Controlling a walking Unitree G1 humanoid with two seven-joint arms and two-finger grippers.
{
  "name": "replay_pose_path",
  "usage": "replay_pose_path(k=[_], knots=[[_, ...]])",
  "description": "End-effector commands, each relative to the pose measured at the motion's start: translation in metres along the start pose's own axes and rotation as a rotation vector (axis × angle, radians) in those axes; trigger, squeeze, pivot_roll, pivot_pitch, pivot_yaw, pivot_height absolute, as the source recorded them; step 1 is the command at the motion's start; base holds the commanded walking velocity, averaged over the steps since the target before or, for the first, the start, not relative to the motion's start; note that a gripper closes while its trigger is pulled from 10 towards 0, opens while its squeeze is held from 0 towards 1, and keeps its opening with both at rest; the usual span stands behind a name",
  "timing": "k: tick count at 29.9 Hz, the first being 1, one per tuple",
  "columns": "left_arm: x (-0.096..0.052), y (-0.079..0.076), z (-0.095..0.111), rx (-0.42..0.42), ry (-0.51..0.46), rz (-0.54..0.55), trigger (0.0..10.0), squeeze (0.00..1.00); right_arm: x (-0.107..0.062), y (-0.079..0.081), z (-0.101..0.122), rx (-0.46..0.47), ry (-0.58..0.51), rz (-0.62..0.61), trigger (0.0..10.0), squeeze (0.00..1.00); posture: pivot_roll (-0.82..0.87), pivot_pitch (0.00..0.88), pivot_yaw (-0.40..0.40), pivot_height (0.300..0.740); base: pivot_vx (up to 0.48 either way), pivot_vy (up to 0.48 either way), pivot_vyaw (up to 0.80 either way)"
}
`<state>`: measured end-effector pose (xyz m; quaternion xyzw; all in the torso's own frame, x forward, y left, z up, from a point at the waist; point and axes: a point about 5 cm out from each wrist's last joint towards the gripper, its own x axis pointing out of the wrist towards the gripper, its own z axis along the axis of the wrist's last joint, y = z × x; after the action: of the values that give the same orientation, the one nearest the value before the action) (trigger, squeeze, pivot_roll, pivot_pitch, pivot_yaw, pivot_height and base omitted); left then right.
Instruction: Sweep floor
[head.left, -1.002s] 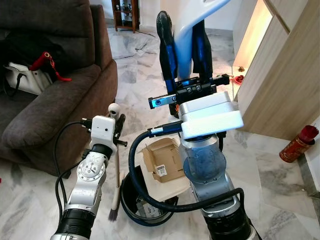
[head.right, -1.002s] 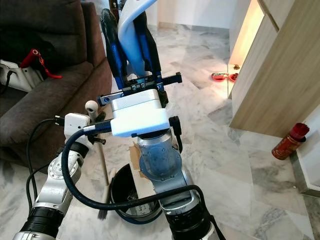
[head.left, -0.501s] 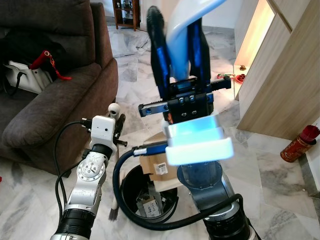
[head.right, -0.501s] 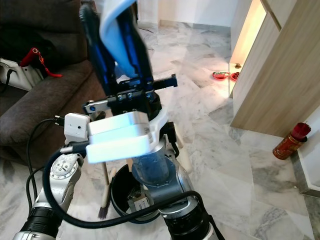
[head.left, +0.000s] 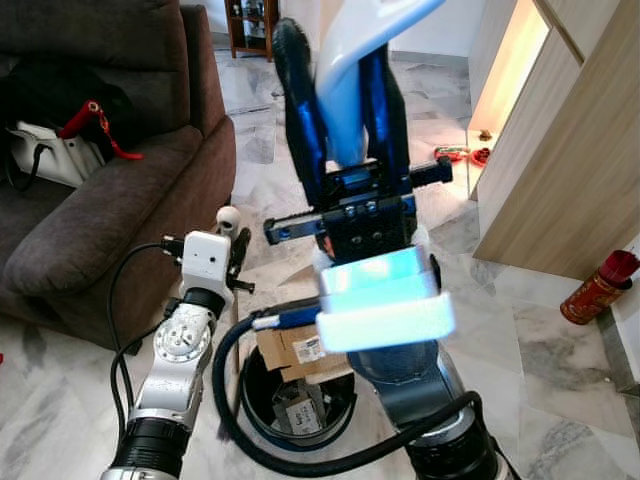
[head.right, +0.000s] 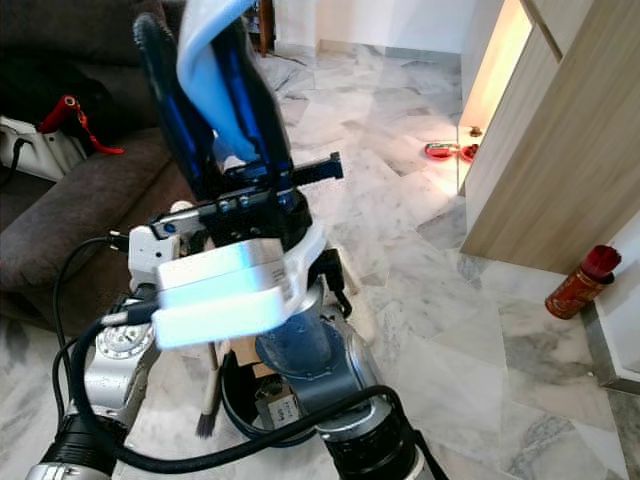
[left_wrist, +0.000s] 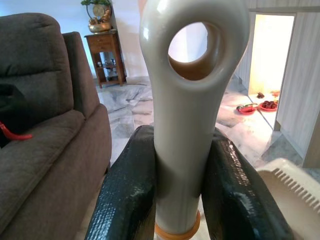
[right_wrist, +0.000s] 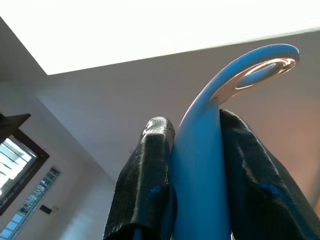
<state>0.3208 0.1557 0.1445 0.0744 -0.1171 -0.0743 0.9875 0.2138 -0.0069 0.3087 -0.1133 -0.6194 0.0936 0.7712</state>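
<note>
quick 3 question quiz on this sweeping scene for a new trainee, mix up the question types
1. True or false: the left pincer is shut on the brush handle.
2. What does the right pincer hold? A) a red bottle B) a light blue handle C) a white bag
3. Fill in: the black bin on the floor holds a piece of ______.

Key:
1. True; both fingers press the cream handle.
2. B, the light blue handle, raised high.
3. Cardboard, sticking out over the bin's rim.

Glossy grey plastic brush handle (left_wrist: 192, 125), polished marble floor (head.right: 420, 260), matt cloth sofa (head.left: 110, 200)
</note>
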Motion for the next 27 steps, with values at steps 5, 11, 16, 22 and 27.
replay_pose_path(k=[5,11,16,22,27], knots=[[0.003,-0.003,0.01,-0.003,-0.058,-0.008,10.0,0.0,0.007,-0.005,0.015,0.013,-0.082,-0.034,10.0,0.0,0.12,0.076,-0.038,0.74,0.0,0.0,0.0],[0.003,-0.004,0.009,-0.001,-0.058,-0.011,10.0,0.0,0.007,-0.005,0.015,-0.012,-0.089,-0.026,10.0,0.0,0.12,0.077,-0.039,0.74,0.0,0.0,0.0],[0.002,-0.005,0.009,0.0,-0.055,-0.013,10.0,0.0,0.006,-0.004,0.014,-0.02,-0.086,-0.018,10.0,0.0,0.12,0.077,-0.04,0.74,0.0,0.0,0.0],[0.002,-0.005,0.008,0.0,-0.051,-0.012,10.0,0.0,0.005,-0.004,0.013,-0.044,-0.084,-0.008,10.0,0.0,0.12,0.077,-0.042,0.74,0.0,0.0,0.0],[0.002,-0.006,0.008,-0.003,-0.051,-0.013,10.0,0.0,0.002,-0.009,-0.002,-0.091,-0.016,-0.001,10.0,0.0,0.12,0.078,-0.043,0.74,0.0,0.0,0.0]])
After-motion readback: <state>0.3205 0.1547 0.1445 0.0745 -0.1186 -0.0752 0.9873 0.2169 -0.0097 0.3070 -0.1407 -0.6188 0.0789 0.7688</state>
